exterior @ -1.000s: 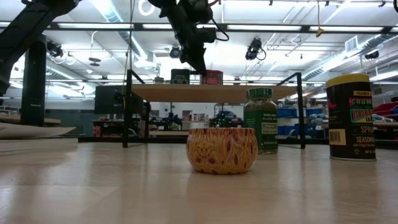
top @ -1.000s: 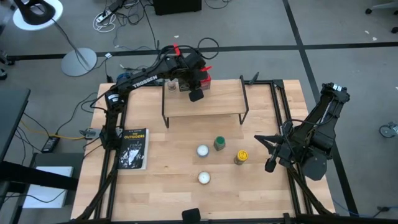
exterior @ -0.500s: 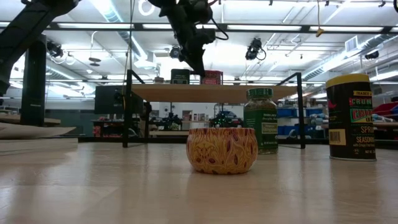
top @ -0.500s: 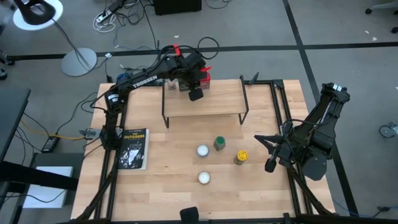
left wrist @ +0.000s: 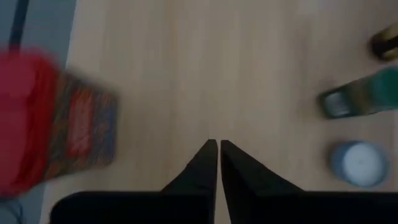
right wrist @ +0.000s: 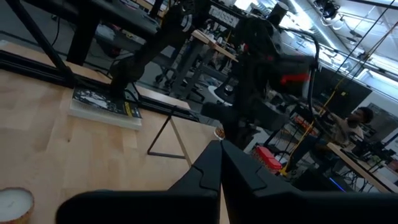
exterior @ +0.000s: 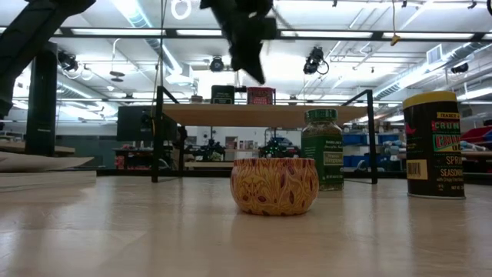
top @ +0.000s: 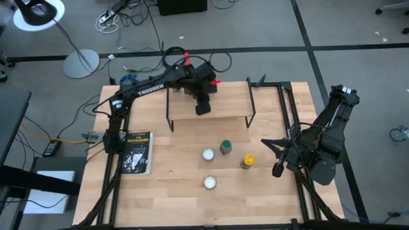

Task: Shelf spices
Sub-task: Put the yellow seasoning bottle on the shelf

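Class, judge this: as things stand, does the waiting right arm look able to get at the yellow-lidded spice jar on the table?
Probably yes. The yellow-lidded spice jar stands in the open beside the right gripper, with bare wooden table between them. The green-lidded jar stands beyond it, out of the way.

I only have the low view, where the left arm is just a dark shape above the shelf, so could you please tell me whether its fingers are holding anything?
Observer: No. The left wrist view shows the left gripper with its fingers shut together and nothing between them.
Operator: Thank you. Which part of the shelf is it over?
Observer: From above, it hangs over the front half of the shelf.
Operator: And where is the right arm?
Observer: The right gripper waits at the table's right side, apart from the yellow-lidded jar.
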Motion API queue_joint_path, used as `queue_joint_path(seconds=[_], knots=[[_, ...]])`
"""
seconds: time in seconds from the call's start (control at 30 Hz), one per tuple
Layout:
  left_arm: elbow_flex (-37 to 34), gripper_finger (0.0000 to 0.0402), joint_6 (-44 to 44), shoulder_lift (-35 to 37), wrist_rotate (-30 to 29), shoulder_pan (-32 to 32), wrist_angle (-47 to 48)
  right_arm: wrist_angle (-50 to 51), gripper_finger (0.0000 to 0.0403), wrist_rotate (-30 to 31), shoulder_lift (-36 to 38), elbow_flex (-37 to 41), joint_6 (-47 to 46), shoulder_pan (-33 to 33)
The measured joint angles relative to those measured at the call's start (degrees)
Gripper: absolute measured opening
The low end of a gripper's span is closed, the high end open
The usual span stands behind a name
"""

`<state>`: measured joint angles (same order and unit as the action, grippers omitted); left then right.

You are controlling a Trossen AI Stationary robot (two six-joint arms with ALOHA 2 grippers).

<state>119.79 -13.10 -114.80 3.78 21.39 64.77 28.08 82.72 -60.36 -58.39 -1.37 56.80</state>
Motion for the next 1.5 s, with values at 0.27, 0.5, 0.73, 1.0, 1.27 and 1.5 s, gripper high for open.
queue_joint_path(seconds=[0.27,0.5,0.73,1.0,1.27,1.5], knots=[[2.8,0.0089,0.3,0.0,-0.3,-9.4,-6.3,0.0,0.0003,-2.0,0.0,0.0,-0.1,-2.0],[0.9,0.0193,0.3,0.1,-3.4,-18.4,-7.9,-0.1,0.0006,-4.3,-0.1,0.0,-0.2,-3.3],[-4.2,0.0273,1.4,0.2,-6.8,-24.1,-8.7,-0.4,0.0004,-5.0,-0.1,0.0,-0.1,-3.5],[-11.9,0.0287,8.8,0.0,-7.4,-27.1,-13.3,-2.4,0.0007,-7.8,-0.1,0.0,0.6,-3.5],[-12.9,0.0278,10.8,0.0,-12.9,-29.4,-19.5,-5.7,0.0014,-10.2,-0.3,0.0,3.4,-3.5],[-13.3,0.0278,13.6,-0.2,-14.6,-29.4,-21.4,-7.7,0.0057,-15.7,-0.5,0.0,6.2,-3.5]])
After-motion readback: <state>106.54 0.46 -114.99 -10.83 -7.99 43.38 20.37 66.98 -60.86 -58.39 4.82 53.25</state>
